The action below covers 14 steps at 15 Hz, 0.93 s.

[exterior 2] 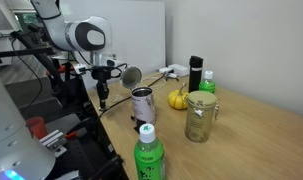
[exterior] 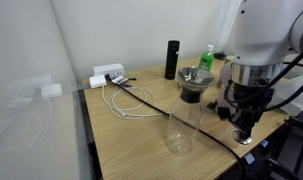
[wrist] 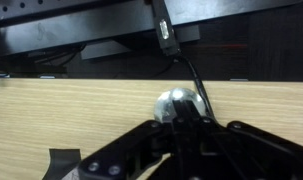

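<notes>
Black gripper clenched at the wooden tabletop's edge, fingertips against a shiny, rounded silver metal knob — whether gripped, cannot tell.

I could read no text, brand, number or sign in any of the views. The green plastic bottle with the white cap stood closest to a camera, yet its wrapper showed only a blur to me. The tall black cylinder on the counter showed no marking that I could make out. Neither did the white power strip at the counter's far end. On the hand I saw only dark, bare surfaces in the wrist view, with no lettering.
</notes>
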Motion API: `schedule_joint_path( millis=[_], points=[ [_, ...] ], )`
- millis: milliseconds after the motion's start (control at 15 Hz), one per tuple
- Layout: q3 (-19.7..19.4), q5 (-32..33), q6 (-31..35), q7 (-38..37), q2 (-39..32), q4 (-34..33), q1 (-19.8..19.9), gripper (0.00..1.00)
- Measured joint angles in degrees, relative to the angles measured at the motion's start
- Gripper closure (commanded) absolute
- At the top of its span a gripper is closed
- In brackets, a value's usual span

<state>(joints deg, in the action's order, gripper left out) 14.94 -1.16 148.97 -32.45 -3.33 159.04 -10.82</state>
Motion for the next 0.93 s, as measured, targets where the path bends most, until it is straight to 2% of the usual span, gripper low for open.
schedule_joint_path(
  millis=[200,533,933],
  points=[
    [-1.2,2.4,4.1,0.0,-3.7,0.0,-0.2,0.99],
    [-3.1,2.8,9.3,1.0,-7.7,-0.4,-1.4,0.99],
    [-4.9,2.7,11.2,3.3,-9.8,-1.3,-2.6,0.99]
  ],
)
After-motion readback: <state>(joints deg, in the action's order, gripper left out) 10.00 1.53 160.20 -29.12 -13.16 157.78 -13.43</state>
